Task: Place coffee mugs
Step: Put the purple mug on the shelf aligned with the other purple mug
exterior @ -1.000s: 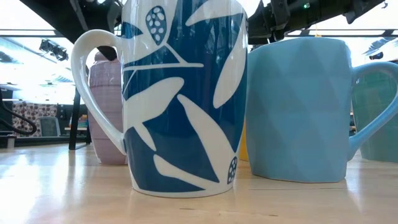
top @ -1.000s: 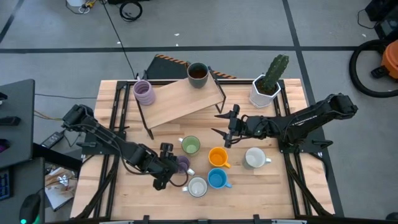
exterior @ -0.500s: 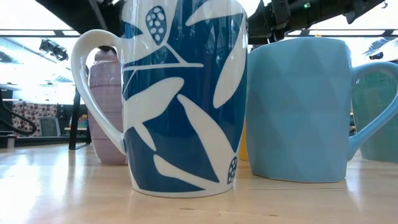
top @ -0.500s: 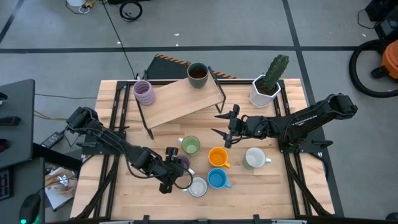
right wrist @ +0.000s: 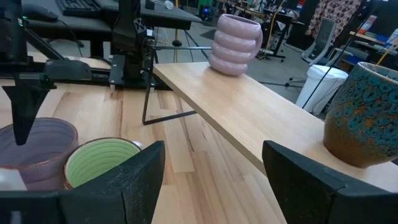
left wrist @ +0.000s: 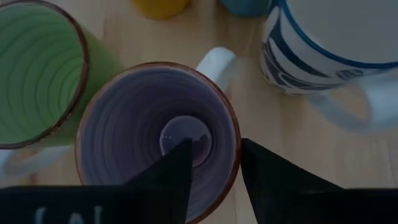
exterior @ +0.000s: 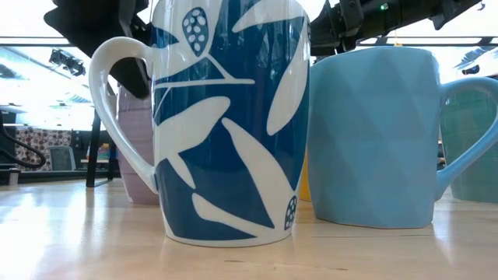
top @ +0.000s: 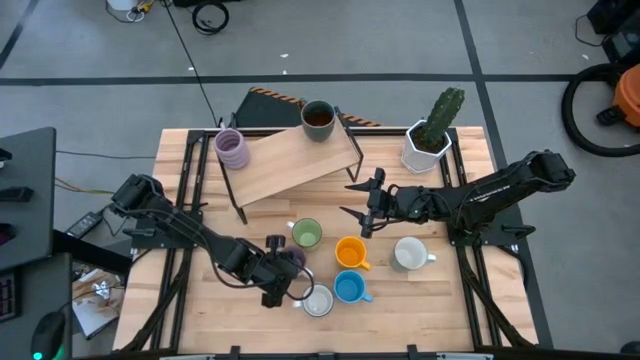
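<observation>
Two mugs already sat on the raised wooden shelf (top: pixel 290 160) toward the table's far edge, a ribbed purple one (top: pixel 232 148) and a dark brown one (top: pixel 318 119), so the shelf looked like the destination. The rest clustered near the front edge. The left gripper (left wrist: pixel 214 171) was down over the purple mug (left wrist: pixel 158 134) there, fingers parted just enough to straddle its rim, one inside, one outside, apparently not yet clamped. The green mug (left wrist: pixel 37 74) stood just beside it. The right gripper (top: pixel 362 207) hovered wide open near the table's middle, holding nothing.
</observation>
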Action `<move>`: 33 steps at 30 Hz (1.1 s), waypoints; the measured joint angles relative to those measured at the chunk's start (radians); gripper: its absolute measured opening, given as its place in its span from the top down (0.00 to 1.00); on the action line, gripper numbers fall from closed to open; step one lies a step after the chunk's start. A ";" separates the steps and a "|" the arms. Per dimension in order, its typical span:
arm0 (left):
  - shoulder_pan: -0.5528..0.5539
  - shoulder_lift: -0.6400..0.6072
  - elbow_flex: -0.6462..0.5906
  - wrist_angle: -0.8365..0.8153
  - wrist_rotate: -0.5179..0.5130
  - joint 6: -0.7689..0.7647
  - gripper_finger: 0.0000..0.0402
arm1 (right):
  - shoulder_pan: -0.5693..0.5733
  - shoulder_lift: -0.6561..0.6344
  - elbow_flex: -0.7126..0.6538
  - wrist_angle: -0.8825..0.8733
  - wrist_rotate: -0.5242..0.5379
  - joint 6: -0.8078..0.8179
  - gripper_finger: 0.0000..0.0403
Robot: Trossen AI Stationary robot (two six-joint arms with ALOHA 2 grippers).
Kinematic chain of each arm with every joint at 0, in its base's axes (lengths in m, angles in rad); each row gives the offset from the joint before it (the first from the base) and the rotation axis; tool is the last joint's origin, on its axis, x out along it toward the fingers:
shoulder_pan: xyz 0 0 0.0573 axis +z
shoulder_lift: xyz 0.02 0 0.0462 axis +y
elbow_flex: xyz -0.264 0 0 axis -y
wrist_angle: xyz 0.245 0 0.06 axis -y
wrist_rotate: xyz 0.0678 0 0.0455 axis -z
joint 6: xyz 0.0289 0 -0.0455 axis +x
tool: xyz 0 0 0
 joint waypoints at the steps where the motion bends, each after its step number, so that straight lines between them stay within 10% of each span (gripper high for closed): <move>1: 0.000 0.000 0.000 0.000 -0.002 -0.002 0.67 | 0.000 0.000 0.000 0.000 0.000 0.000 0.32; 18: 0.000 0.021 0.000 -0.036 0.085 0.000 0.94 | 0.000 0.000 0.000 -0.005 0.000 0.001 0.32; 33: 0.002 -0.175 -0.001 -0.195 0.222 0.134 0.94 | 0.000 0.000 0.000 -0.003 0.000 0.004 0.32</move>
